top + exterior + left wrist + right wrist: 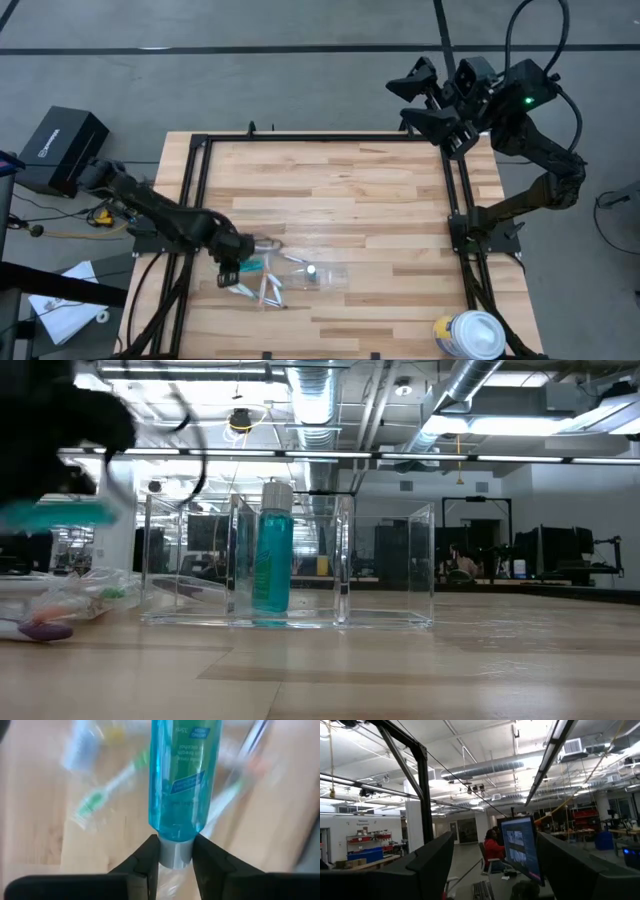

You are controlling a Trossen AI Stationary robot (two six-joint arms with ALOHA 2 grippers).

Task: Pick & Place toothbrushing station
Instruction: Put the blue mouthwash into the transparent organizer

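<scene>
one tube [272, 550] stands in the holder [385, 565]. left tool [175, 862] is clamped on a second tube [184, 775] at 7 o'clock; brushes [270, 291] lie loose. right tool [425, 100] apart, 1 o'clock.

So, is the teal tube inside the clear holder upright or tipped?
Upright: the teal tube stands in the clear holder, white cap on top.

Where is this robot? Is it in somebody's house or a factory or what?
Probably a big workshop or robot lab, not a house. Bare pipes and ducts run along the ceiling, a person sits at a computer monitor beyond the wooden table, and long strip lights hang overhead.
</scene>
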